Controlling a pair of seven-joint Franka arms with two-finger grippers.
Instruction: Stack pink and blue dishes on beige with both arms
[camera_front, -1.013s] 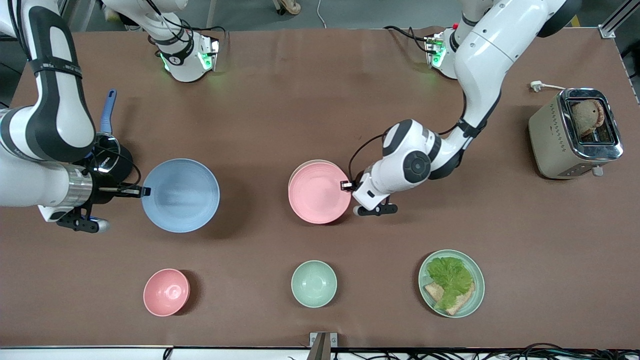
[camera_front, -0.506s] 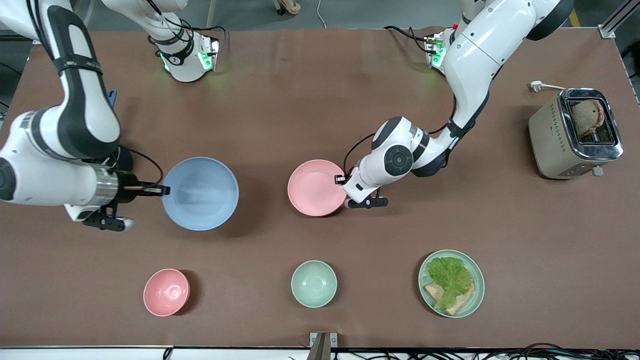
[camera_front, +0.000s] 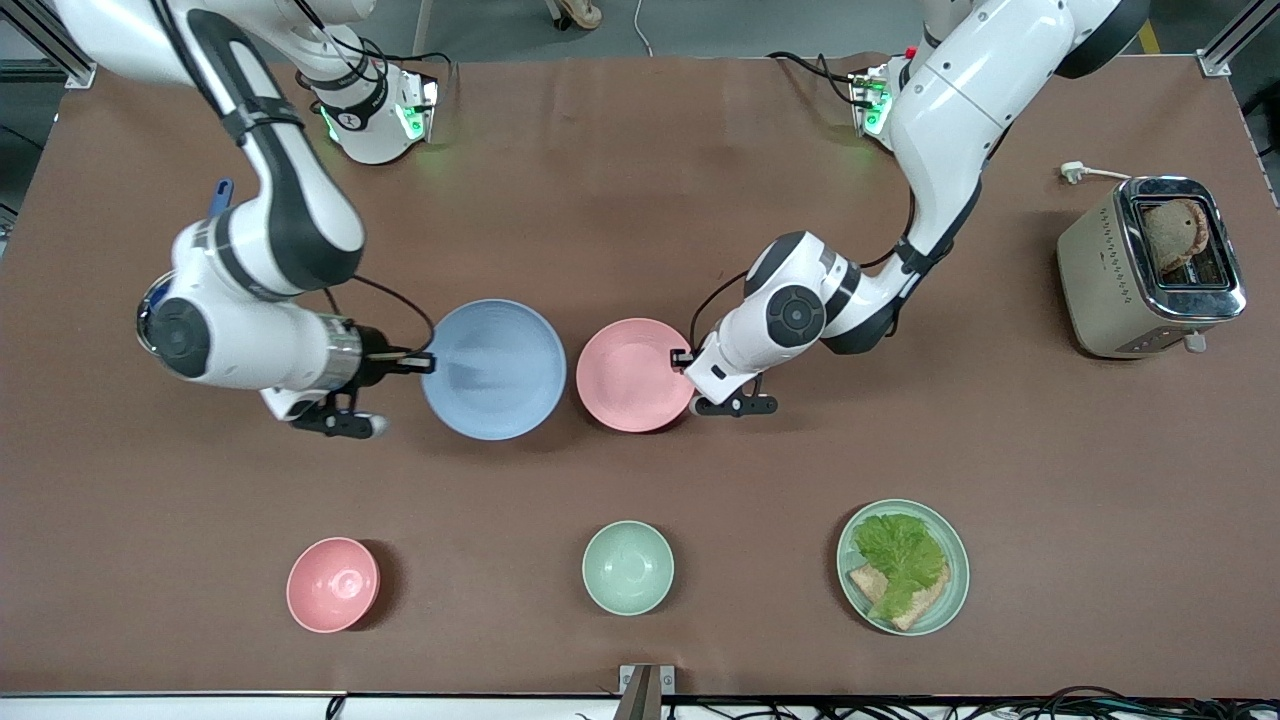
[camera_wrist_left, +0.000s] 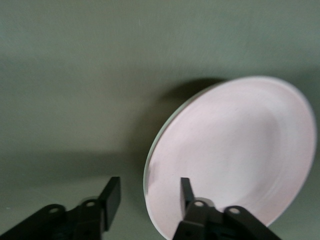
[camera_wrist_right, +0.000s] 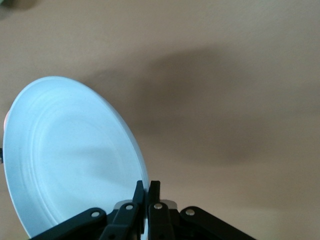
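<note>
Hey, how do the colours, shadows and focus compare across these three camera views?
Front view: even lighting, sharp, natural brown table; soft shadows under both arms.
Left wrist view: greenish cast, slightly soft; the pale pink round plate looks washed out beside the open left gripper.
Right wrist view: warm tan tone; the light blue round plate, pinched in the right gripper, casts a broad dark shadow.

No legible text, label, brand, number or sign is found on any item in these views. The cream-coloured metal toaster (camera_front: 1150, 266) carries small dark markings on its side panel, at about 9 o'clock from its slots; they cannot be read.
</note>
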